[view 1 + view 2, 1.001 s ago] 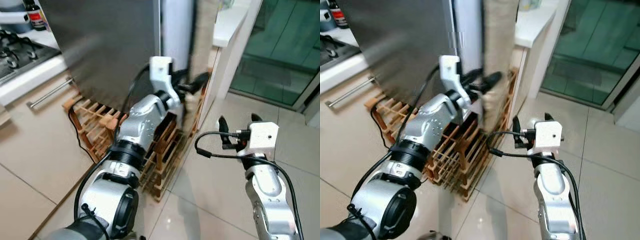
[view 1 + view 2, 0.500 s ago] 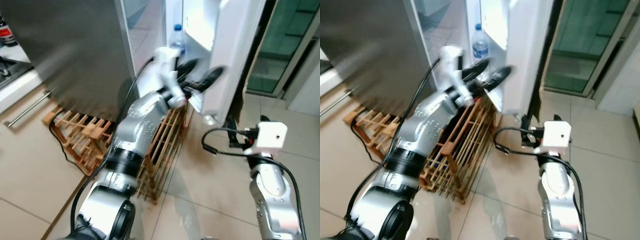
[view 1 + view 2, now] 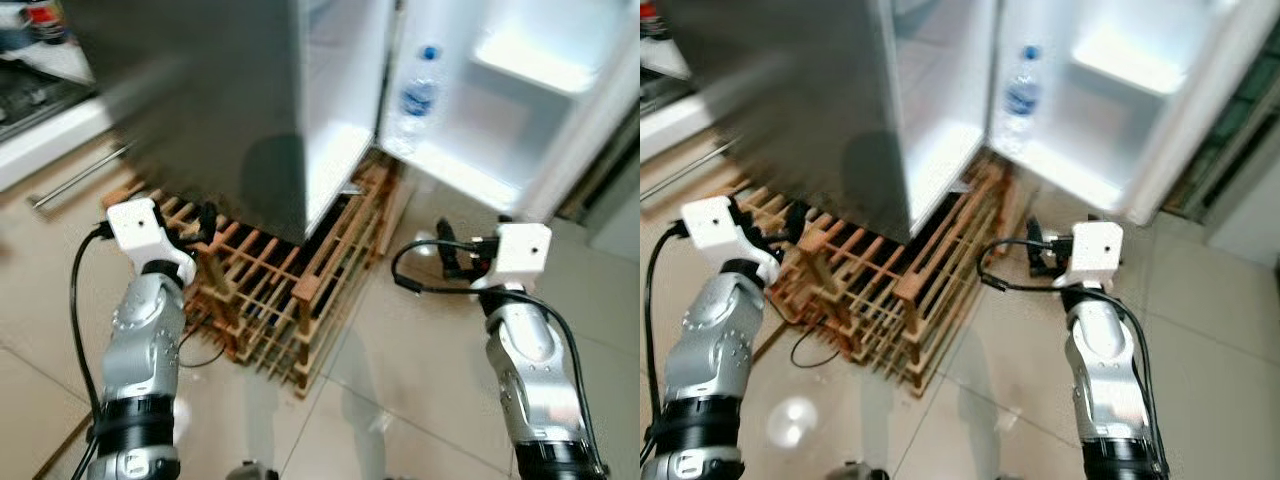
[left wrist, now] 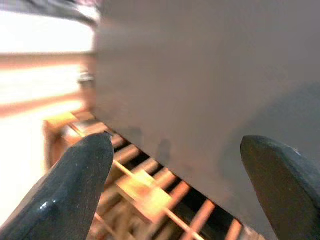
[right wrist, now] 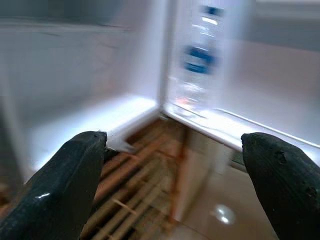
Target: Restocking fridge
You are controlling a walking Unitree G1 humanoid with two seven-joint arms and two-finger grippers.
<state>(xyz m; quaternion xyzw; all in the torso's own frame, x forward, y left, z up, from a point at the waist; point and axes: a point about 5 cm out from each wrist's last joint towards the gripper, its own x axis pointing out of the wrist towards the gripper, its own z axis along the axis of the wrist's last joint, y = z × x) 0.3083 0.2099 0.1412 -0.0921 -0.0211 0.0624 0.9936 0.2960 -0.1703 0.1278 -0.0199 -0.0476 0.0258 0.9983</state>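
Both grippers, left gripper (image 4: 175,165) and right gripper (image 5: 175,175), are spread wide above the tiled floor (image 3: 420,360), before the open fridge (image 3: 340,120) and wooden rack (image 3: 280,290).

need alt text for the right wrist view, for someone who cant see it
An open fridge seen between the right gripper's two black fingers, whose jaws stand wide apart with nothing held. A clear water bottle with a blue label stands upright on the white door shelf, and a wooden rack sits on the floor below; the picture is blurred.
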